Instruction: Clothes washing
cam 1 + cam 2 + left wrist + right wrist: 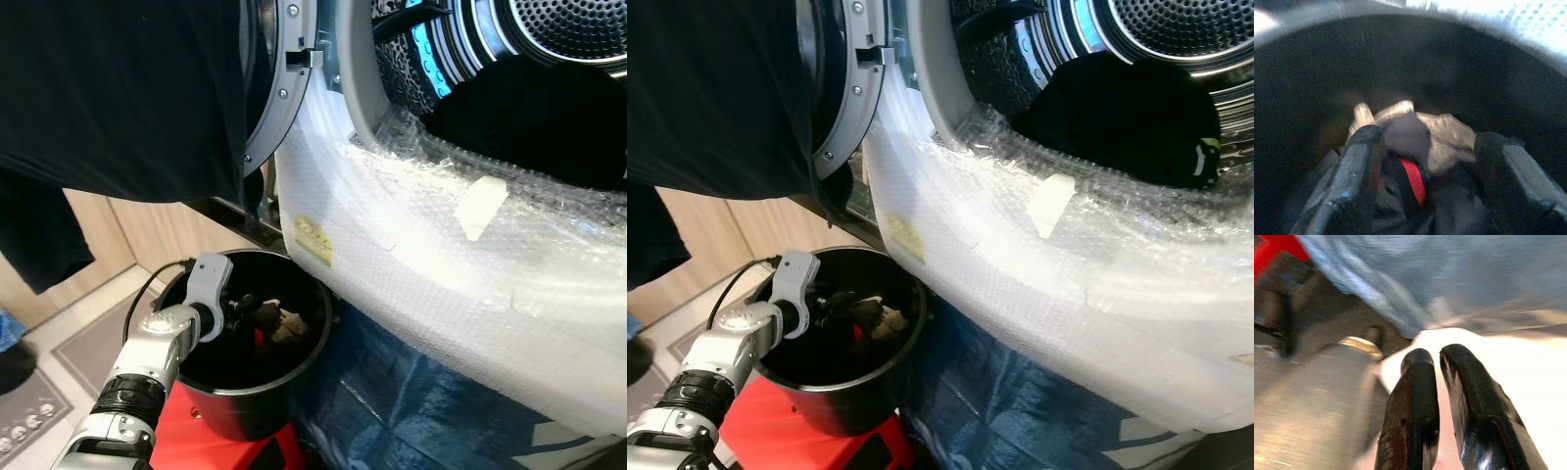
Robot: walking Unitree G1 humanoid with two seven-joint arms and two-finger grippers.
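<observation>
A black bucket (247, 409) stands on a red stool (196, 439) below the washing machine's open door (284, 93). Inside it lies a small heap of clothes (286, 324): dark, beige and red pieces (1442, 139). My left gripper (245, 311) reaches down into the bucket and is open, one black finger (1354, 171) on each side of the heap. More black clothes (1117, 103) lie in the steel drum (573, 29). My right gripper (1439, 357) hangs low over the floor with its fingers together and nothing between them.
Bubble wrap (441, 274) covers the machine's front below the drum opening. A black garment (118, 98) hangs at the upper left beside the door. Blue fabric (421, 411) lies under the machine, right of the bucket. A grey mat (34, 411) is on the floor at left.
</observation>
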